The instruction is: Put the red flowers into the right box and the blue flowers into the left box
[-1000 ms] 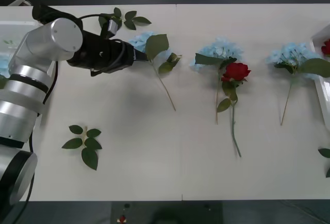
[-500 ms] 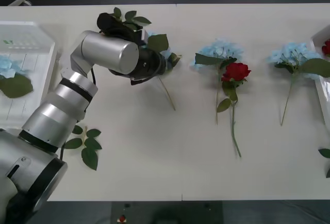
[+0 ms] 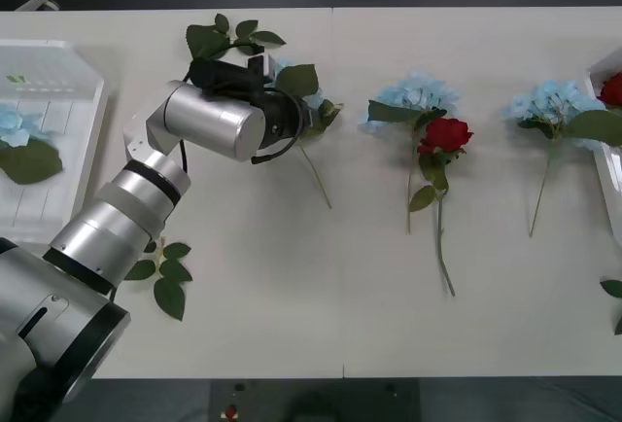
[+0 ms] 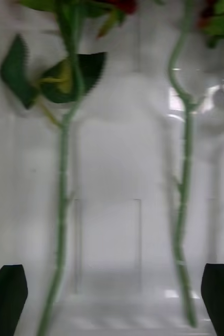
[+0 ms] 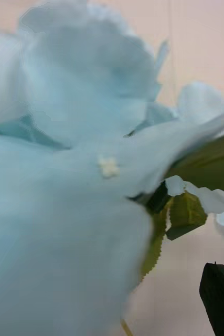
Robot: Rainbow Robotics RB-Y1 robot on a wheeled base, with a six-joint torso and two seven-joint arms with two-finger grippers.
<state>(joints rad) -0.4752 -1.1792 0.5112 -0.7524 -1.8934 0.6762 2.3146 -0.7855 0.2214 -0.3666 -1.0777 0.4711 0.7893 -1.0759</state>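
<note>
While spread, left fingers [image 5: 218, 296] flank blue flowers [image 5: 75, 173].

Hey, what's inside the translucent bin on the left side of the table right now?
The left box holds one blue flower with a large green leaf, resting on its ribbed floor. The left arm covers the bin's near corner, so anything there is hidden.

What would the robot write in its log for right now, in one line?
left hand: over blue flower on table, not gripped | right hand: open over red flower stems in right box | left box: one blue flower
</note>
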